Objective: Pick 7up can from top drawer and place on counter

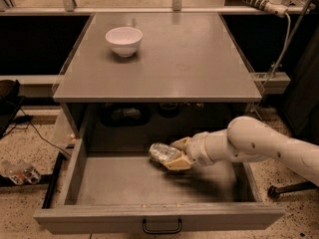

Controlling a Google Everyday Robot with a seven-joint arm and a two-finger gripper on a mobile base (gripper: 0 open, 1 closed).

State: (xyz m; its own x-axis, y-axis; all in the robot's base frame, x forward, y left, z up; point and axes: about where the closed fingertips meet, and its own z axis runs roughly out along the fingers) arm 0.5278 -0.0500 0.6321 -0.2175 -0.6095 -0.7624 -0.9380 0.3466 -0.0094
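Note:
The top drawer [124, 183] is pulled open below the grey counter [199, 59], its black handle [162, 227] at the front. The silvery 7up can [158, 152] lies on its side inside the drawer, towards the back middle. My gripper [174, 154] reaches in from the right on a white arm [249, 143]. Its tan fingers [179, 163] sit around the right end of the can, one behind and one in front. The can looks held just above the drawer floor.
A white bowl [124, 40] stands at the back left of the counter. A power strip [259, 1] with a cable hangs at the upper right. Clutter [20, 172] lies on the speckled floor at the left. Dark objects [127, 114] sit in the cabinet behind the drawer.

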